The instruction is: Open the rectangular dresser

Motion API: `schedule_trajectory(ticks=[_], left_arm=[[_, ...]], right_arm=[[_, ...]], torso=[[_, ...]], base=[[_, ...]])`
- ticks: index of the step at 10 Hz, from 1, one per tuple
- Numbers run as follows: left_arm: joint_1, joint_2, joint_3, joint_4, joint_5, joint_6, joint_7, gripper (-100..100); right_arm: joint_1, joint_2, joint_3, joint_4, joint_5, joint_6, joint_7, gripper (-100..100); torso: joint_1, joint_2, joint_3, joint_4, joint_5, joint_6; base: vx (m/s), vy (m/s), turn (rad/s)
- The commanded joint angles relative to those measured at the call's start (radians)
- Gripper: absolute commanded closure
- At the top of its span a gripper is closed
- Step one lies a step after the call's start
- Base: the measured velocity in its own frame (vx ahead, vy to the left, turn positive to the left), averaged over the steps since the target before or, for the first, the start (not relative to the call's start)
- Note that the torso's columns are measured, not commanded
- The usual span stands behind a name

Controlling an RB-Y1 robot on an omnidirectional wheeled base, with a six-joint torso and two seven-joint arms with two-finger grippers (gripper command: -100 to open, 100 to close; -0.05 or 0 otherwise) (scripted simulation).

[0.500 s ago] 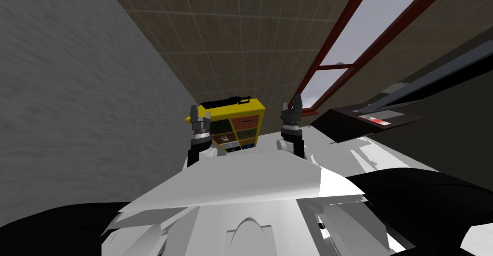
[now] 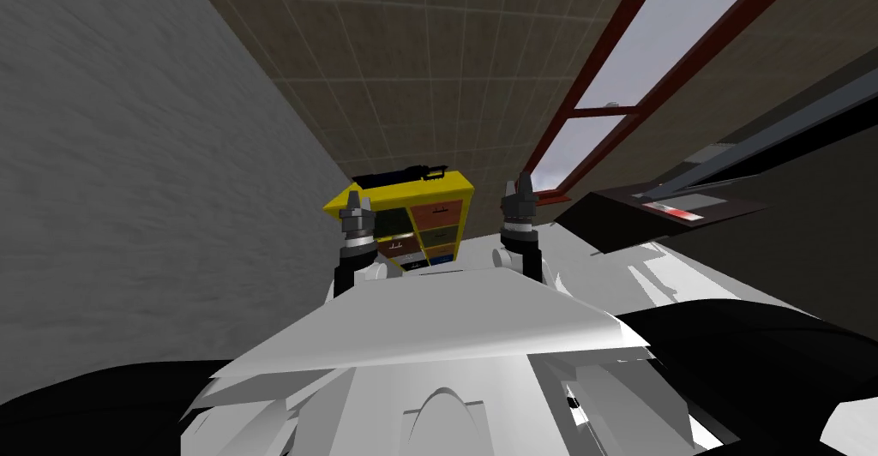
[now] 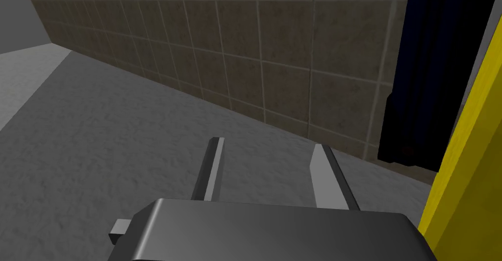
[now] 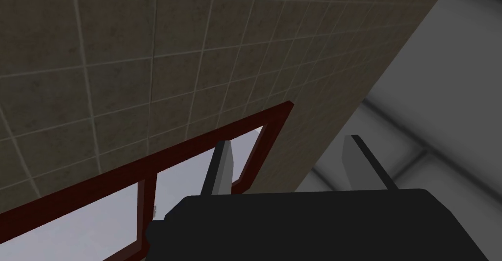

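The dresser (image 2: 429, 202) is a yellow box with several small coloured drawers on its front, standing ahead of me against the tiled wall. A dark flat object (image 2: 399, 175) lies on its top. My left gripper (image 2: 357, 209) is raised in front of the dresser's left edge, open and holding nothing; in its wrist view the fingers (image 3: 214, 167) stand apart beside the yellow dresser. My right gripper (image 2: 520, 190) is raised to the right of the dresser, open and empty, its fingers (image 4: 223, 167) apart.
A grey wall (image 2: 154, 177) runs close along my left. A red-framed window (image 2: 600, 108) is set in the tiled wall to the right of the dresser. A dark counter (image 2: 660, 211) juts in from the right, near the right gripper.
The whole head view has shifted slightly: the dresser sits a little higher and reaches further left, so my camera has moved. Both grippers hold nearly the same pose.
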Motion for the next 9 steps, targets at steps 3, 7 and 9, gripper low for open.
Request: schedule_trajectory(ticks=[3,7,9], left_arm=[[0.000,0.000,0.000,0.000,0.000,0.000,0.000,0],[-0.008,0.069,0.003,0.055,-0.004,-0.019,-0.004,-100],[-0.015,0.090,0.005,0.097,-0.007,-0.033,-0.007,-100]], right_arm=[[0.000,0.000,0.000,0.000,0.000,0.000,0.000,0],[0.000,0.000,0.000,0.000,0.000,0.000,0.000,0],[0.000,0.000,0.000,0.000,0.000,0.000,0.000,0]], torso=[[0.000,0.222,-0.442,0.221,0.000,0.000],[-0.002,0.412,-0.826,0.412,-0.001,0.000],[-0.001,0.416,-0.831,0.416,0.000,0.000]], base=[[0.000,0.000,0.000],[0.003,-0.033,0.003],[-0.001,-0.062,0.005]])
